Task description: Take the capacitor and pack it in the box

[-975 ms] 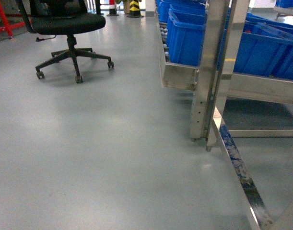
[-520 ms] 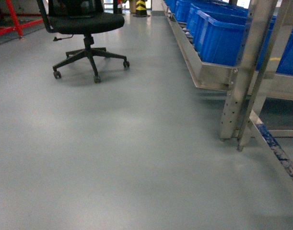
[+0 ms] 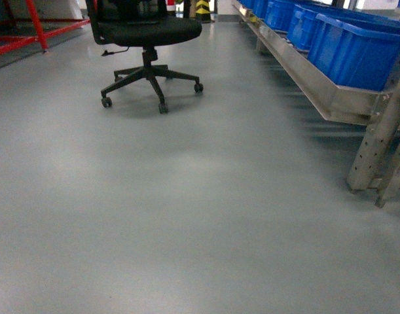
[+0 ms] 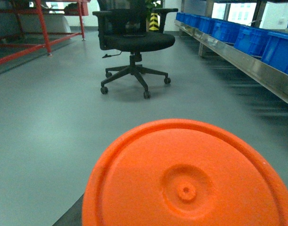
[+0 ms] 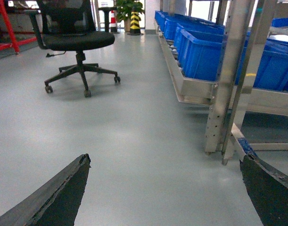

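Swung leftward since a second ago: one black five-castor office chair (image 3: 146, 39) now nearer centre of head view, steel roller rack (image 3: 330, 91) pushed to right edge. Three blue plastic bins (image 3: 353, 49) countable on rack in head view, more behind, blurred. One yellow-black striped bollard (image 3: 203, 9) at back. Right gripper (image 5: 165, 197) spread wide, two dark fingers (image 5: 54, 197) apart, nothing between. Left gripper holds the round orange capacitor; it (image 4: 186, 179) fills left wrist view. Pink box nowhere in view.
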